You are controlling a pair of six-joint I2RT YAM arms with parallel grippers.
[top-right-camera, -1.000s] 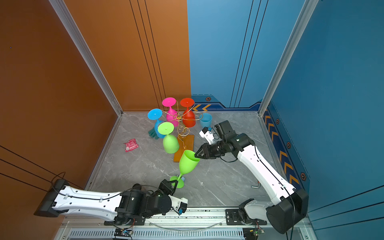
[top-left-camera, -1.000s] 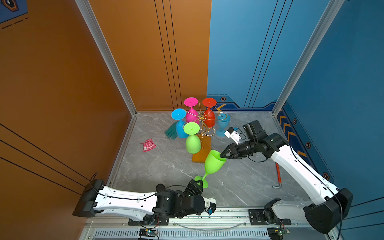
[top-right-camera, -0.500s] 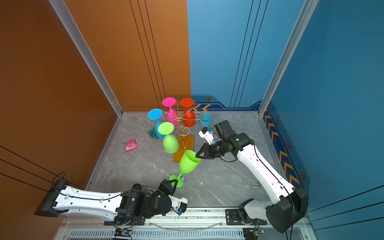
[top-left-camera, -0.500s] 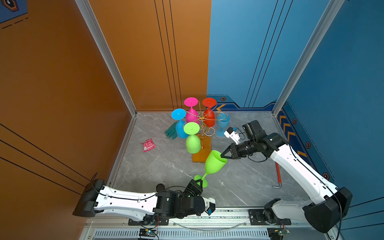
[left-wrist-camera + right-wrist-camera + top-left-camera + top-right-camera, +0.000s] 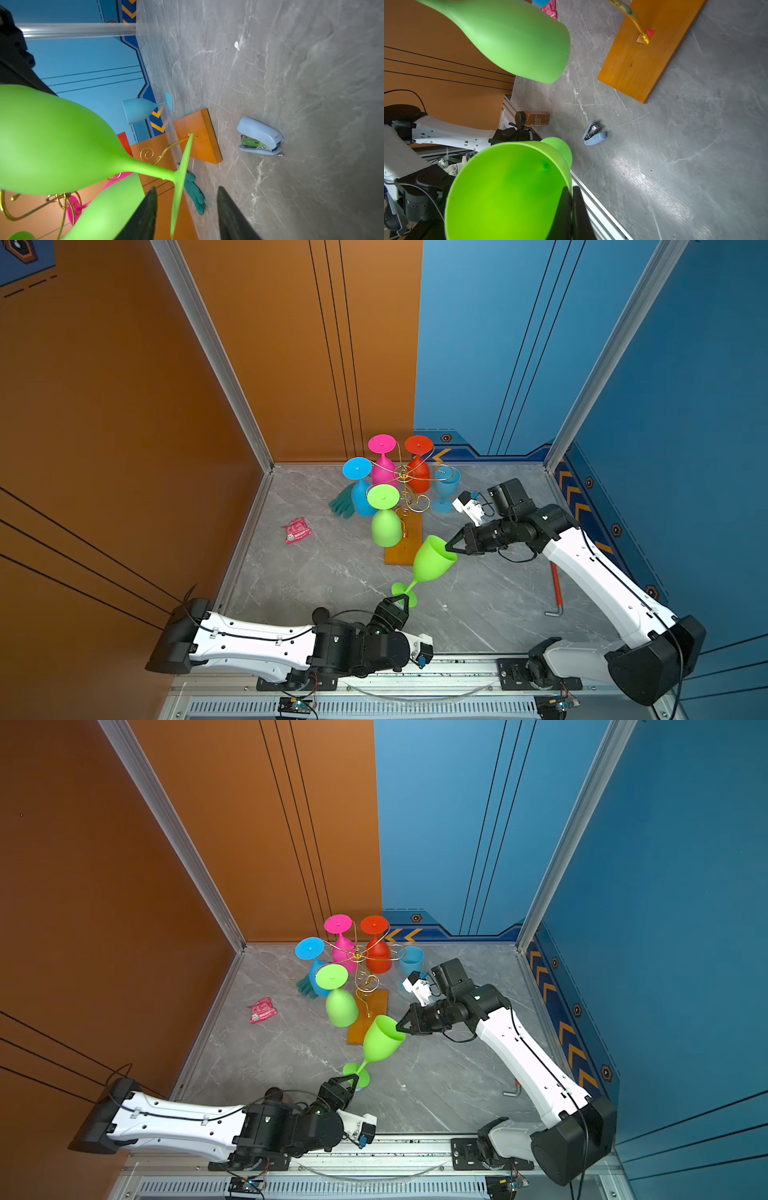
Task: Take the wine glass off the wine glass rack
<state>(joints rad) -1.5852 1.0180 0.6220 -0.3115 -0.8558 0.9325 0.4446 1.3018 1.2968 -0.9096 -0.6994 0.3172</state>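
a green wine glass (image 5: 432, 561) hangs tilted, clear of the rack (image 5: 405, 477). the right gripper (image 5: 449, 546) pinches its rim; the left gripper (image 5: 400, 600) gapes around its foot. it looks light, stiff, slippery; the stem probably holds best.

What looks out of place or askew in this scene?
The green glass off the rack is tilted, pinched only at its rim by the right gripper; the left fingers stand open around its foot. A teal glove and a pink wrapper lie loose near the rack.
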